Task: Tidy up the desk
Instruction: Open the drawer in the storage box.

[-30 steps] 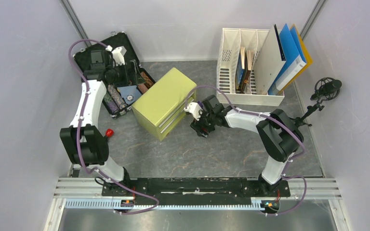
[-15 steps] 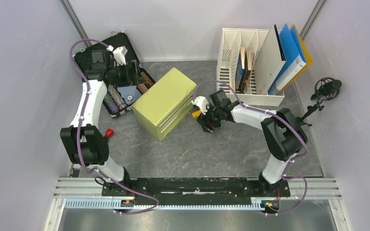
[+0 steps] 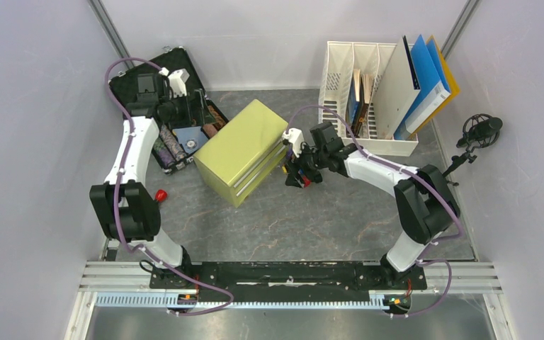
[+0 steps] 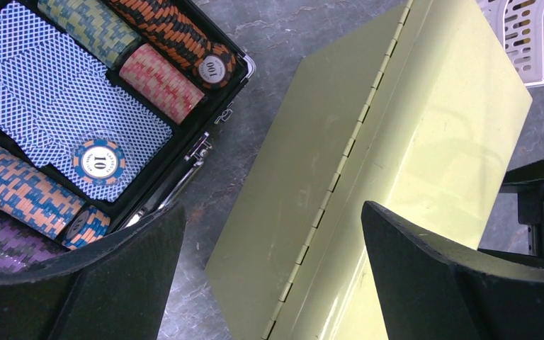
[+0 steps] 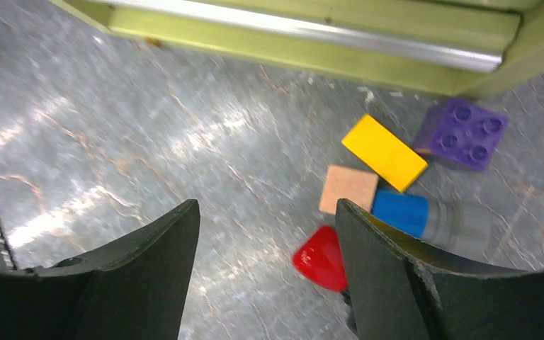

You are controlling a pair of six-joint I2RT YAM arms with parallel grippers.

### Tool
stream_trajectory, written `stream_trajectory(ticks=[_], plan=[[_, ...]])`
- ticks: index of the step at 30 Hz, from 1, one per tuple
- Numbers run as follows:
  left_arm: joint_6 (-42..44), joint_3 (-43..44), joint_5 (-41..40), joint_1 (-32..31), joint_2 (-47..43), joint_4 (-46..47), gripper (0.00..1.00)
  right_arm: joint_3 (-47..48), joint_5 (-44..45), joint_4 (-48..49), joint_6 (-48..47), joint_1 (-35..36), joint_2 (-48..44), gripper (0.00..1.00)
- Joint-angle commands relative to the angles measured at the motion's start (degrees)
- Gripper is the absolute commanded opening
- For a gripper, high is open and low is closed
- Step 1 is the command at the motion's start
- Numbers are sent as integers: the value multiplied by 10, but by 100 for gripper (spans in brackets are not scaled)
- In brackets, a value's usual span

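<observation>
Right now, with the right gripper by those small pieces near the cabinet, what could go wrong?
The right gripper is open beside a packed cluster. The yellow block, tan block and blue-capped tube lie so close that closing may catch two or scatter them. The tube lies on its side and could roll if nudged. The cabinet is close behind, so the wrist might bump it.

The drawer cabinet (image 3: 243,151) stands centrally, the chip case (image 3: 188,60) behind it to the left, the file rack (image 3: 336,78) behind to the right. On the counter (image 3: 290,227), small blocks (image 5: 384,152) lie just beside its drawer front.
</observation>
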Motion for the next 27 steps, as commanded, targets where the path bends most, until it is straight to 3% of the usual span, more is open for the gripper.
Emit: stream_trajectory(ticks=[1, 10, 27], plan=[[-10, 26, 1, -8, 3, 16, 100, 40, -103, 65, 74, -3, 31, 74], [-6, 23, -5, -11, 1, 12, 100, 58, -143, 87, 106, -3, 110, 68], [-8, 16, -5, -12, 4, 16, 100, 108, -8, 55, 38, -20, 172, 68]])
